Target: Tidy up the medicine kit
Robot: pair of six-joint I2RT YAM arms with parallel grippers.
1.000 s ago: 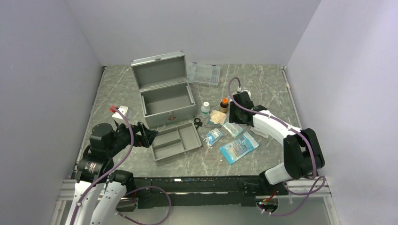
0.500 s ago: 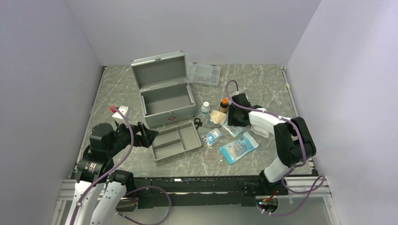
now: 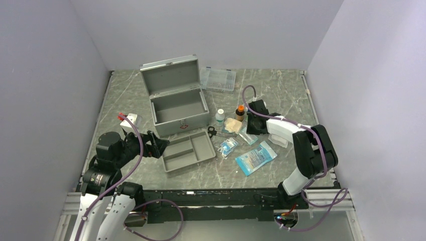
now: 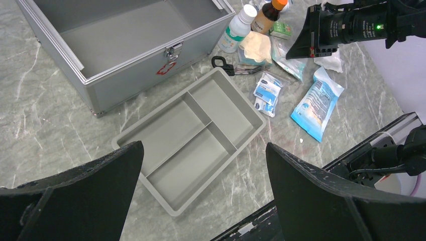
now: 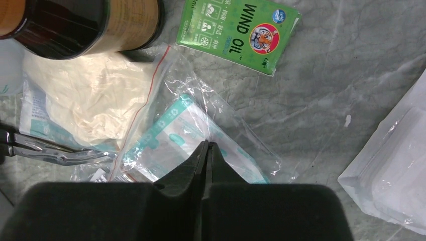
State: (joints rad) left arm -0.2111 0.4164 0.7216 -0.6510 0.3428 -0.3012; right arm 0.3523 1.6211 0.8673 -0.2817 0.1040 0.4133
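- We read "WIND OIL" in white on the green packet point(image 5: 236, 32), beside a tiger-head logo.
- We see a red cross sign on the front of the medicine kit point(image 4: 150, 75).

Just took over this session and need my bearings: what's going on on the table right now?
The medicine kit stands open and empty, the empty divided tray in front of it. The supplies lie loose on the table to the right. The right gripper is down on a clear bag with a teal packet inside, jaws closed; whether they pinch the plastic is unclear. The left gripper hangs open by the tray, holding nothing.
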